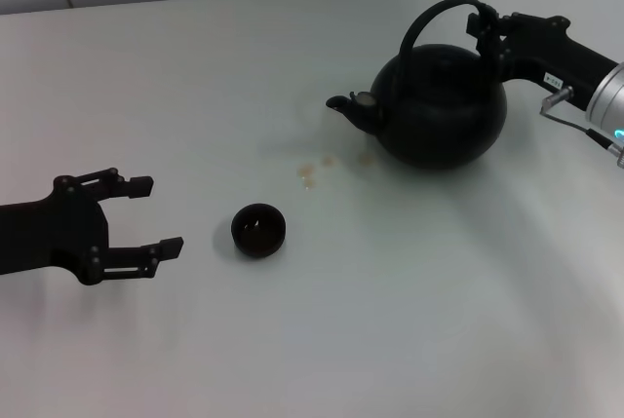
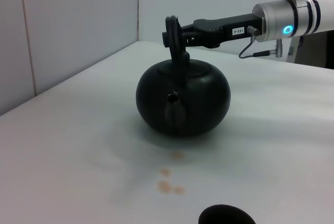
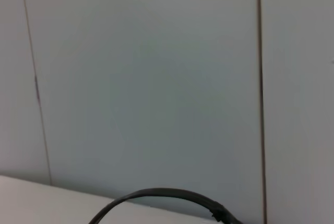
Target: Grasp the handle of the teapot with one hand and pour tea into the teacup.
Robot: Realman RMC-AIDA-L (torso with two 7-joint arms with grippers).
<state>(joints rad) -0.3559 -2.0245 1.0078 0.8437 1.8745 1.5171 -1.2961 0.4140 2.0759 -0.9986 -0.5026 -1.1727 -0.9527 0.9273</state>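
Right gripper (image 1: pixel 485 32) at upper right is clamped on the teapot's (image 1: pixel 441 106) handle (image 1: pixel 429 19). Pot sits upright on the table (image 1: pixel 390 321), teacup (image 1: pixel 258 229) lower centre, tea drops (image 1: pixel 310 172) between. Left gripper (image 1: pixel 146 213) idles wide open, lower left.

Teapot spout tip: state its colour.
Black on the spout tip, like the matte-black teapot; the head view shows it best.

The head camera looked down from above on the white table (image 1: pixel 390 321). The left wrist camera sat low, facing the round matte-black teapot (image 2: pixel 182 98) spout-on; both views shared it. The right wrist camera faced the pale panelled wall (image 3: pixel 146 78), close above the teapot's black arched handle (image 3: pixel 162 197).
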